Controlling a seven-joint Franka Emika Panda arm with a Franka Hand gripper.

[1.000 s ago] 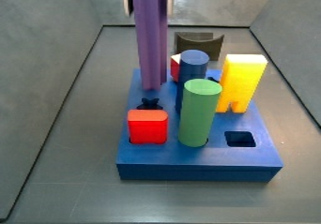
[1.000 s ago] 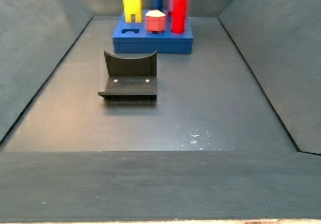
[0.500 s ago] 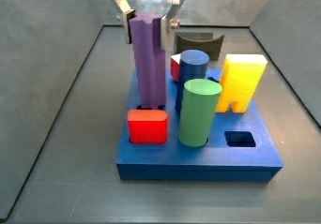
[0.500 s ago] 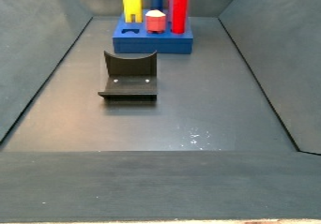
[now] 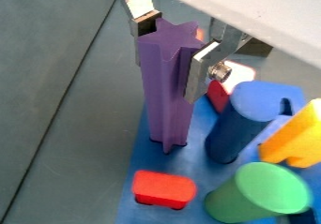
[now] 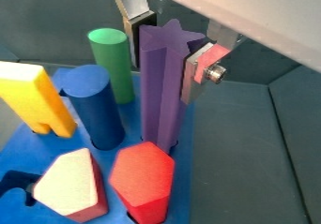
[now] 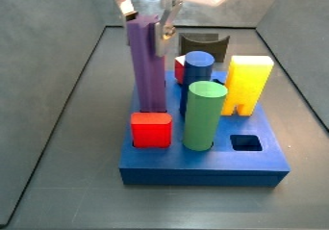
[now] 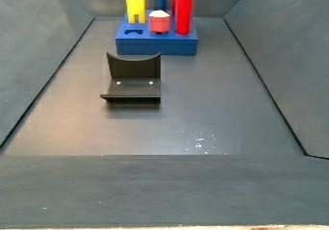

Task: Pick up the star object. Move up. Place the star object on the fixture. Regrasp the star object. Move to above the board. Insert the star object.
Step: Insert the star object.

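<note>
Gripper (image 5: pixel 174 45) above the board (image 7: pixel 206 166), jaws closed on upright star object (image 5: pixel 166 87), its base in the board, fixture (image 8: pixel 133 78) well apart

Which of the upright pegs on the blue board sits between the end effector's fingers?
The purple star object, the tallest piece; the end effector flanks its top over the board, while the others stand free.

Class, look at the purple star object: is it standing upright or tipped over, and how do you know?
Upright. The star object stands vertically with its lower end at the board, parallel to the neighbouring pegs. The pincer sits at its top, fingers on either side.
</note>
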